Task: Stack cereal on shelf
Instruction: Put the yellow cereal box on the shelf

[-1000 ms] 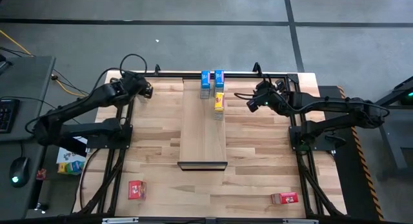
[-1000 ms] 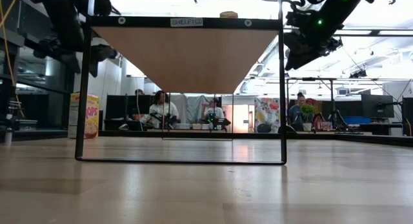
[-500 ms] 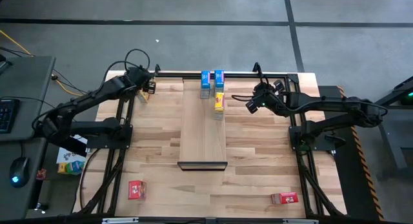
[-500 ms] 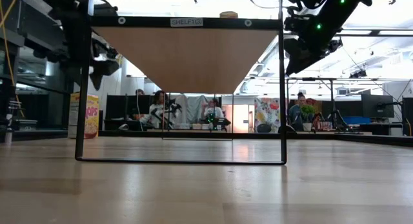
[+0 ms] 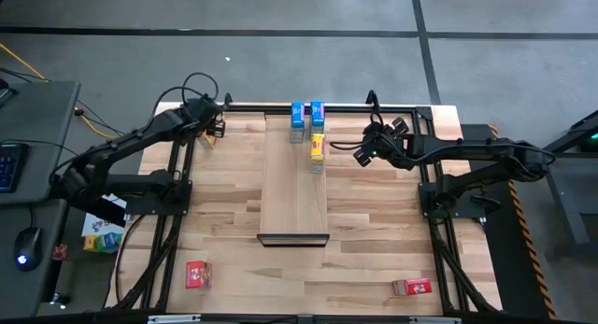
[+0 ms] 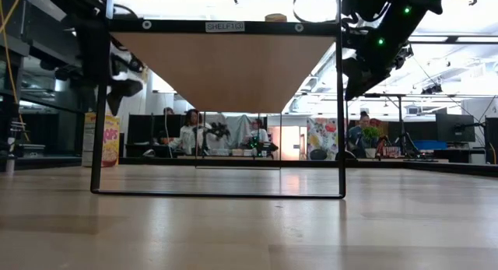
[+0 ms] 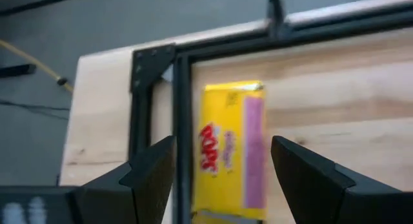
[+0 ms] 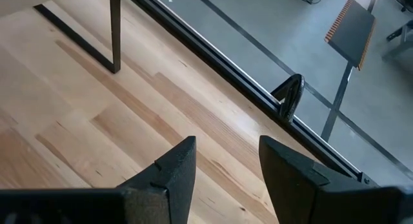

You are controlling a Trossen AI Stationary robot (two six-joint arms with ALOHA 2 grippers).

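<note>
The shelf [image 5: 293,179] was a long, narrow plank of pale smooth wood lying down the middle of the striped tabletop [image 5: 374,240], with a dark lip at its near short end. At its far end stood two blue cereal boxes [image 5: 306,112] side by side, and just in front of them a yellow box [image 5: 318,147] near the plank's right edge. Two red boxes lay well apart on the near part of the table, one at the left [image 5: 197,274] and one at the right [image 5: 412,287]. Seen from table height, the shelf showed as a raised board on a thin black frame [image 6: 226,110] with open space underneath, which the overhead camera did not reveal; people sat at desks in the room behind. The left gripper [image 5: 213,128] hovered over the table's far left corner with its fingers spread wide, and its wrist camera showed another yellow box [image 7: 230,150] lying flat there, between the fingers in that picture and close against the black rail by the table's edge. The right gripper [image 5: 363,154] hung just right of the shelf's far end, fingers parted, with bare wood below it in its own camera. Much of the tabletop on both sides of the plank lay open.
</note>
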